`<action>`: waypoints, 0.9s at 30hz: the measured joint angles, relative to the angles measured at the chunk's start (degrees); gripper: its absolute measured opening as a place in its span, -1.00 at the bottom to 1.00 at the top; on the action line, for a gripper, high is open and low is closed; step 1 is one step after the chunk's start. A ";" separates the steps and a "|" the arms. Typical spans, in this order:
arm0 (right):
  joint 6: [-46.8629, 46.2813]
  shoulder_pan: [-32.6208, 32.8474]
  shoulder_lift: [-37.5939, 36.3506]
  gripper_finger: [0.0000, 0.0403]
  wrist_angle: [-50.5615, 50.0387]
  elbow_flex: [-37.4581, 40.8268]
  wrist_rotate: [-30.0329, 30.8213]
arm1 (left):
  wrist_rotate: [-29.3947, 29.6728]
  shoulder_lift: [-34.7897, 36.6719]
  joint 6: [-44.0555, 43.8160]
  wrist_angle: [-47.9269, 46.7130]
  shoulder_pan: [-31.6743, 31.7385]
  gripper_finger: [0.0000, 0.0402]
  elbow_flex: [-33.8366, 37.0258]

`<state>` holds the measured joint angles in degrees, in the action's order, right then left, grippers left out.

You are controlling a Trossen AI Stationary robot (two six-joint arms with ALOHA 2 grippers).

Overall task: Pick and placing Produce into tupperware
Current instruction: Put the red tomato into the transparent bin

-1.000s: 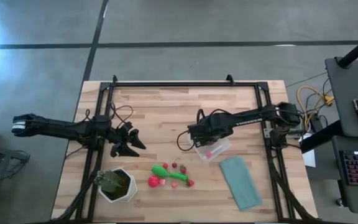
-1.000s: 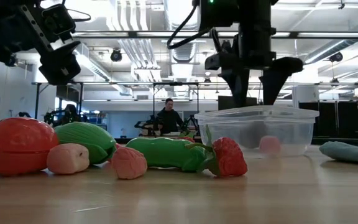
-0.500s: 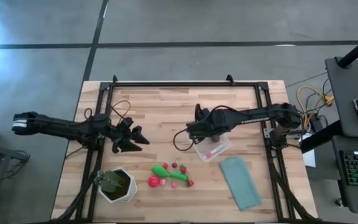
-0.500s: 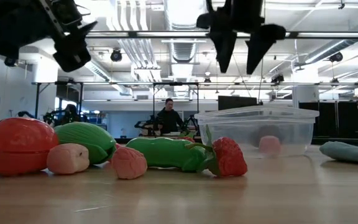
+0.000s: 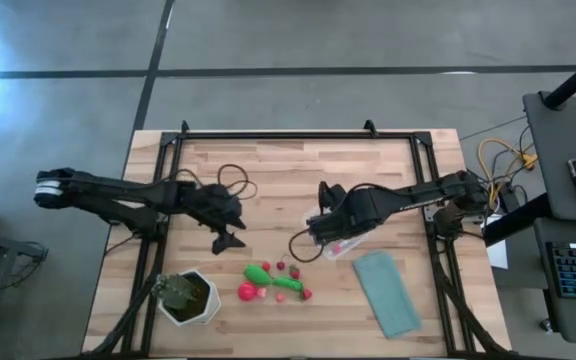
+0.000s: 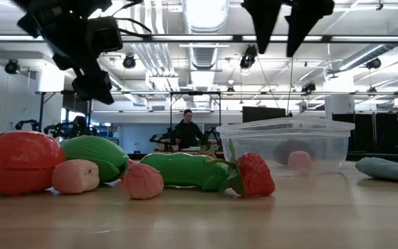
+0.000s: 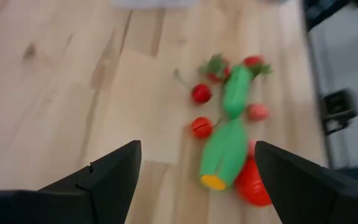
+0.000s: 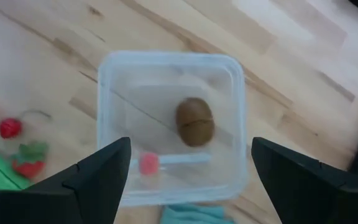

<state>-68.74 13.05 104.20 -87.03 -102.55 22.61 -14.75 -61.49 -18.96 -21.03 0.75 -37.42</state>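
Nearest the low camera, on the pale wooden table [image 5: 268, 170], the toy produce lies in a cluster: a large red round piece [image 6: 18, 162], a small pink lump [image 6: 75, 176], green elongated pieces [image 6: 185, 170] and a red strawberry [image 6: 254, 173]. Behind them sits the clear squarish plastic tupperware [image 8: 169, 127], holding a brown oval [image 8: 195, 121] and a small pink piece [image 8: 148, 163]. The right gripper [image 8: 185, 168] hangs above it, fingers spread wide, empty. The left gripper [image 7: 194, 171] hovers near the produce, jaws wide apart, empty. No writing is legible.
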 joint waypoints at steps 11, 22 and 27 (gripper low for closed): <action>-3.80 3.62 0.00 0.62 -1.36 2.50 -0.07 | -6.75 -13.33 -7.68 -16.82 -1.83 0.49 -13.20; -2.10 4.90 0.00 0.62 -1.42 2.50 -0.02 | -13.80 -23.73 -7.69 -11.97 -9.06 0.49 -14.36; -1.20 5.53 0.00 0.62 -1.82 2.53 -0.02 | -9.72 -26.08 -8.49 -12.87 -12.66 0.49 -14.96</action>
<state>-69.94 18.58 104.20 -88.85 -100.02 22.59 -24.47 -87.57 -27.44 -33.90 -11.91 -52.38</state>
